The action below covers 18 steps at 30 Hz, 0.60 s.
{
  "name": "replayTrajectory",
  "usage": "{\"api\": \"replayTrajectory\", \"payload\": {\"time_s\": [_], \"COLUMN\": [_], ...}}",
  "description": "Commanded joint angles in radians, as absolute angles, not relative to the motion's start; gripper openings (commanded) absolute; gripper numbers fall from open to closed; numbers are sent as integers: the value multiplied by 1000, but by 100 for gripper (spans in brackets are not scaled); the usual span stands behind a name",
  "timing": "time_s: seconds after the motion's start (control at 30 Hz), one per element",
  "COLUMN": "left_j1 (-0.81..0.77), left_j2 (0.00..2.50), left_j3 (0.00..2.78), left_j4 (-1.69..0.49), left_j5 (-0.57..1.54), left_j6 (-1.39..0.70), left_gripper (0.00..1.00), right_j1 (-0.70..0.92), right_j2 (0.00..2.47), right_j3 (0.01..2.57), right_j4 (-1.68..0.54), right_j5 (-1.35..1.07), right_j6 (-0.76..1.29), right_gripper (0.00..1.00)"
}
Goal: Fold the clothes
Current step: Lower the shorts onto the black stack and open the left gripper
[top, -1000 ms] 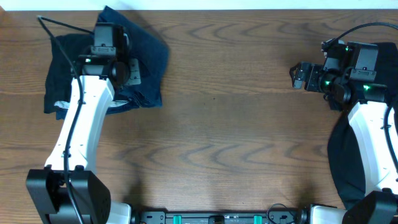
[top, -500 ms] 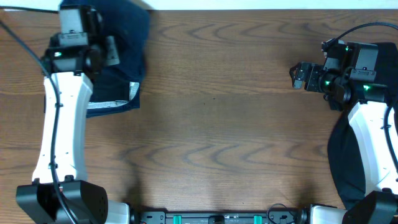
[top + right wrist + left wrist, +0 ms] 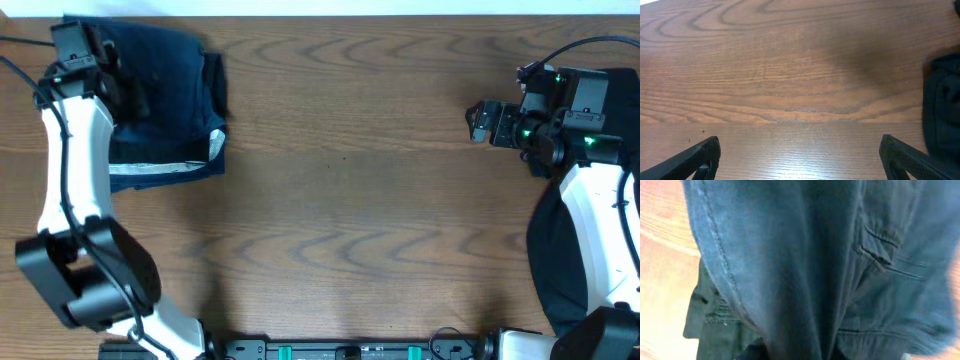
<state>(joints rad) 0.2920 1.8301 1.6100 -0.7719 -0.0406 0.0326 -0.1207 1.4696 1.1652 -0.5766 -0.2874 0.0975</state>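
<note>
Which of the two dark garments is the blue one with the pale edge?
The shorts at the far left: navy, with a pale strip along the near edge. The other garment, at the right edge, is plain black.

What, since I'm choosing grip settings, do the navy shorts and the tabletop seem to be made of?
Shorts: likely a woven cotton-type cloth, matte navy; stitched seams and soft folds show. Tabletop: wood or wood-look laminate, brown with a slight sheen; grain lines show, but which of the two cannot be told.
</note>
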Motion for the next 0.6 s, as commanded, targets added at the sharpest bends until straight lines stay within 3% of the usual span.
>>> {"api": "replayTrajectory", "payload": {"time_s": [0.0, 0.13, 0.17, 0.43, 0.47, 0.5, 0.53, 0.57], "left_j1": [344, 397, 408, 426, 426, 426, 426, 426], "left_j2": [1843, 1835, 1829, 1731, 1723, 1716, 1716, 1717], "left_j3": [1635, 1635, 1635, 1635, 1635, 1635, 1635, 1634], "left_j4": [-751, -731, -731, -735, -739, -745, -751, -763], "left_j5": [-110, -109, -98, 154, 177, 195, 203, 202], "left_j6": [48, 30, 11, -94, -105, -112, -115, -126], "left_gripper": [46, 84, 88, 89, 83, 63, 33, 19], "right_j1": [-128, -128, -128, -128, -128, -128, -128, -128], "right_j2": [1473, 1473, 1473, 1473, 1473, 1473, 1473, 1473], "right_j3": [1164, 1164, 1164, 1164, 1164, 1164, 1164, 1164], "right_j4": [-577, -577, -577, -577, -577, -577, -577, -577], "right_j5": [-284, -284, -284, -284, -284, -284, -284, -284], "right_j6": [100, 99, 99, 99, 100, 100, 100, 100], "right_gripper": [99, 99, 99, 99, 99, 99, 99, 99]}}
